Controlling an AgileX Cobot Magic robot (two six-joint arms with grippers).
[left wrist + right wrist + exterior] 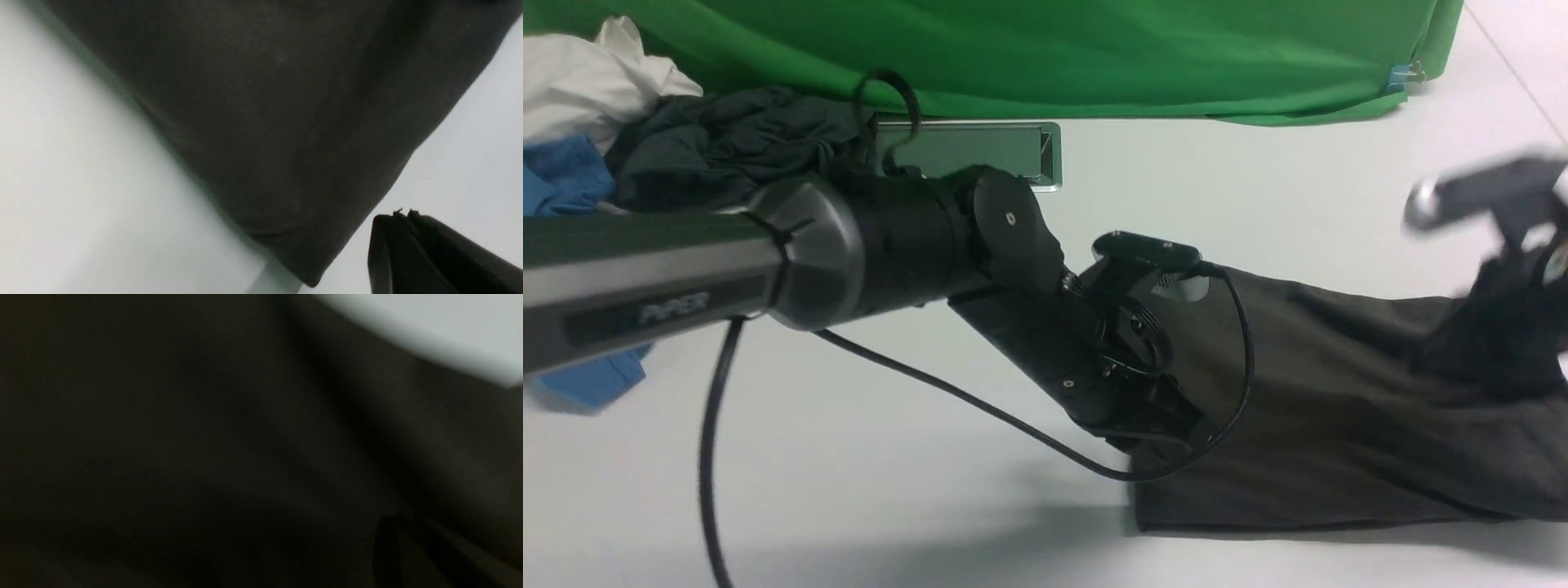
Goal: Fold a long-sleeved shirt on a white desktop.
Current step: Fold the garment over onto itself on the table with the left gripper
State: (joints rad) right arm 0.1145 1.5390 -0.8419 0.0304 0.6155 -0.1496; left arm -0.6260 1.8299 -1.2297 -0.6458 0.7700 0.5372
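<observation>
- Front view: the long-sleeved shirt (1339,408) lies right of centre on the white desktop (849,490), long axis running left to right.
- Left gripper (404,214), jaws together and empty, sits at its left end.
- Right gripper (1511,327), blurred, appears closed at its right end; whether it holds cloth is unclear.

Long-sleeved shirt (1339,408): matt brownish-olive knit cloth, soft creases. Surface (890,490): smooth matt white. Hatch frame (1052,155): brushed silver metal. Backdrop (1094,57): bright green cloth, matt. My left arm (866,245): black casing with a semi-gloss sheen; its cable (980,404) is smooth black.
</observation>
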